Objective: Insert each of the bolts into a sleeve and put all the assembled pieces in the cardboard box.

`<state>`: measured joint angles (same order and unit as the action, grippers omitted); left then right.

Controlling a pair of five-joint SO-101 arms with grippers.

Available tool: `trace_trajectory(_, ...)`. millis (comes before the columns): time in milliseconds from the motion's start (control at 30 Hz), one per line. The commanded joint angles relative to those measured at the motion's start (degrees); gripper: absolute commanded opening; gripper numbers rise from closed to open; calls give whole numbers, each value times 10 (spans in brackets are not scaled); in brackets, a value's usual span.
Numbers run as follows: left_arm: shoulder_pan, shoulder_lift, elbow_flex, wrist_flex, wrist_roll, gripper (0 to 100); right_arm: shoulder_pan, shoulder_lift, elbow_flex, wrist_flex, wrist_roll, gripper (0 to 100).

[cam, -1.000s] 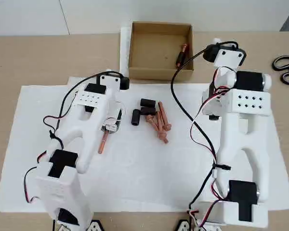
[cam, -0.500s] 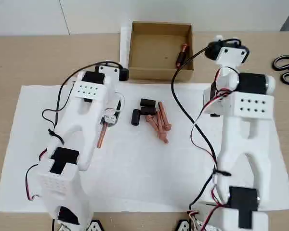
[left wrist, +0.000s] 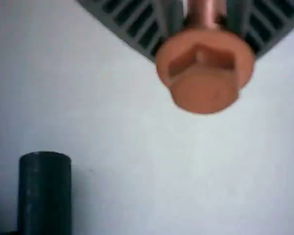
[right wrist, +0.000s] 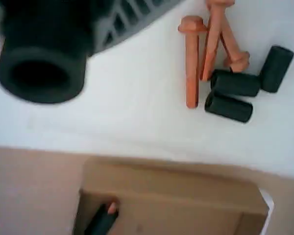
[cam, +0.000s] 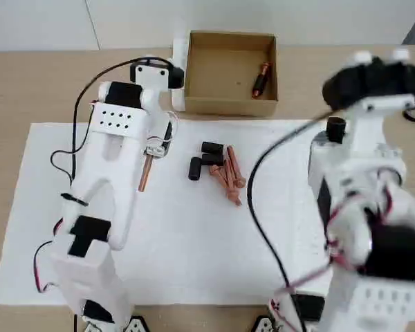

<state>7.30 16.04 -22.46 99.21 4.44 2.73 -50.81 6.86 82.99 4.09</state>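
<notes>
Left fingers point(left wrist: 130, 19) clamp a bolt point(left wrist: 204, 73) — right fingers point(right wrist: 132, 19) grip a sleeve point(right wrist: 39, 73).

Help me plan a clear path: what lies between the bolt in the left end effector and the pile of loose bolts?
In the high view, three black sleeves lie between the held bolt and the loose bolts.

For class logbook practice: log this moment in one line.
left gripper: bolt held | right gripper: sleeve held | cardboard box: one assembled piece
</notes>
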Motion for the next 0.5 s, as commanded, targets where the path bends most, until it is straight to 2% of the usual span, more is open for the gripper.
trace_trajectory(0, -4, -103, -28, 12, 1, 7, -2, -122, 74, -51, 3, 4)
trace_trajectory(200, -27, -174, -7, 12, -2, 7, 1, -243, 231, -127, 4, 3)
trace_trajectory(467, -44, -261, 74, 11, 2, 7, -1, -343, 334, -142, 21, 3)
